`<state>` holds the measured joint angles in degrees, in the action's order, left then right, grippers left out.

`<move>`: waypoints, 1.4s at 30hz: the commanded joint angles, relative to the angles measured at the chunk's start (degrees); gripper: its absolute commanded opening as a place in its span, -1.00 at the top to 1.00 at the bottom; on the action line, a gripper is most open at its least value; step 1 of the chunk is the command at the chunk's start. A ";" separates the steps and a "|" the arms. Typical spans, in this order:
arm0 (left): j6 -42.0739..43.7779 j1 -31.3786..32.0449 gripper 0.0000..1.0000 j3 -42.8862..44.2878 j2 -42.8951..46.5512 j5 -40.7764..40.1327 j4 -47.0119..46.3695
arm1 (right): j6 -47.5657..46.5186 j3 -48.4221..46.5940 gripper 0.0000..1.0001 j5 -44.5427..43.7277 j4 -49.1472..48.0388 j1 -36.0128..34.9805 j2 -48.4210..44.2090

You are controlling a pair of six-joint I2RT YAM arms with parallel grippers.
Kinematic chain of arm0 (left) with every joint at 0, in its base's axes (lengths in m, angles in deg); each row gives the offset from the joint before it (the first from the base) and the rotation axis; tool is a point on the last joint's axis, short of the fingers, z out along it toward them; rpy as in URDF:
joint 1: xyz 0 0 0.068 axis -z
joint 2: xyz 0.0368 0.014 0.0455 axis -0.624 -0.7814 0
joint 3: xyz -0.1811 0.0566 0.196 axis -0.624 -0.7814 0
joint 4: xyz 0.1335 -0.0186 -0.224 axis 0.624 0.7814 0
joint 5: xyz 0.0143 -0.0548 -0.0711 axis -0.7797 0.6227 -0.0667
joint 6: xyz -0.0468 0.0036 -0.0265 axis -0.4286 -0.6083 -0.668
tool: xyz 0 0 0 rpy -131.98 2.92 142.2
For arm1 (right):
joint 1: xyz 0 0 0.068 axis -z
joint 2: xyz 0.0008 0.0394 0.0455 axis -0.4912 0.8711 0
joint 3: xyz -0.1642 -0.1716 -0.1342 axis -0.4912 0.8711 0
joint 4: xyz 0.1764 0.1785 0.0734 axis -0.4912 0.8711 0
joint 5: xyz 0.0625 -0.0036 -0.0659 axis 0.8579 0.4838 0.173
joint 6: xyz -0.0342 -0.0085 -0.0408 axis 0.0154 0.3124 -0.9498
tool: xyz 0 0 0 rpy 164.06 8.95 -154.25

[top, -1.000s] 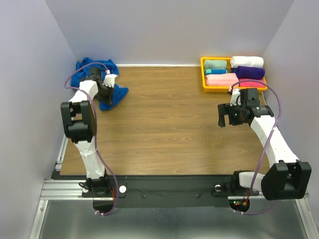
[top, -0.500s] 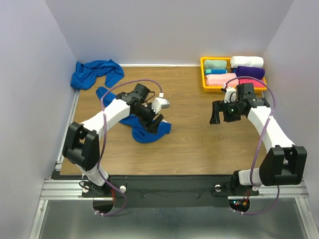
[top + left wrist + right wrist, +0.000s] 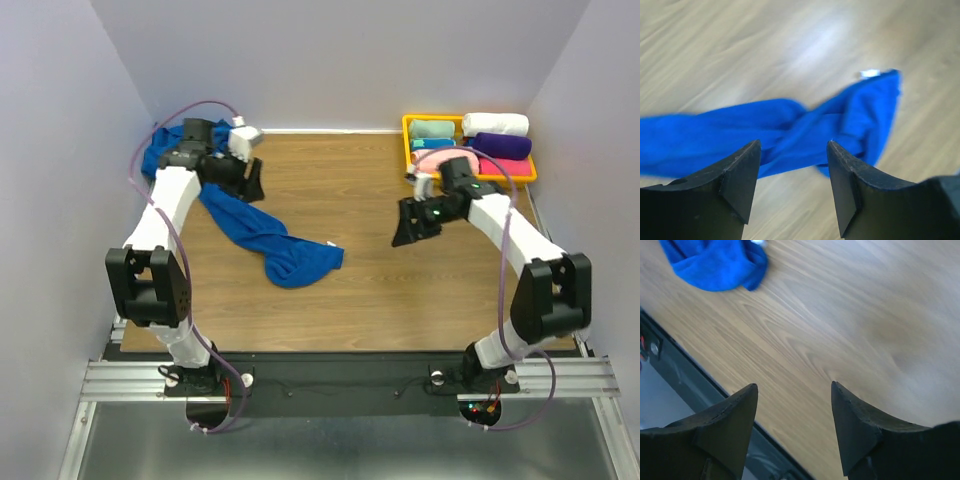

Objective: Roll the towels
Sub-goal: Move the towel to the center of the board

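On the move: both arms pass over the surface (image 3: 360, 300) with nothing gripped; I judge that no rolling has begun.
Left end effector (image 3: 793, 145): jaws parted to a middling width and empty, moving high above the far-left part of the stretched towel (image 3: 250, 225).
Why there: I read this as the spot to catch the far end and pull the cloth flat.
Right end effector (image 3: 794, 385): jaws parted about as wide, empty, over bare wood right of centre. It is well apart from the cloth, though its camera catches the bunched end at the top left.
Why there: it faces the cloth's loose end, so I take it as lined up to help spread.
Stretched towel, place: on the wood, left of centre, between the two arms.
Long axis: a diagonal from far-left to near-centre. The narrow end points at the left arm's wrist, the bunched end at the middle of the surface.
Lie: twisted along its length, not flat, with a small white tag (image 3: 870, 73) at one corner.
Second towel (image 3: 158, 158): crumpled in the far-left corner, with no clear axis.
Tray (image 3: 407, 150): far right, holding rolled towels (image 3: 445, 160) in other colours; not my concern.
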<state>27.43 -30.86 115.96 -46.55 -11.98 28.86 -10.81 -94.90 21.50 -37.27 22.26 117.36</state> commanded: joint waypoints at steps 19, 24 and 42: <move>1.73 -27.08 -0.40 1.71 -3.77 -1.89 6.37 | -1.39 -47.36 -0.23 -33.23 -6.38 -40.83 41.16; 1.73 -27.26 -0.40 0.65 -3.76 -1.89 5.75 | -1.39 -47.98 -0.14 -32.89 -5.94 -42.06 42.74; 4.45 -27.79 -0.36 1.80 -4.47 -1.80 4.26 | 0.72 -32.17 0.99 -25.24 -4.10 -32.49 14.55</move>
<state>29.29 -58.34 117.10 -52.54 -14.74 34.08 -11.35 -128.64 -6.96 -39.89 -16.71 145.73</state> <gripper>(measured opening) 0.680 0.021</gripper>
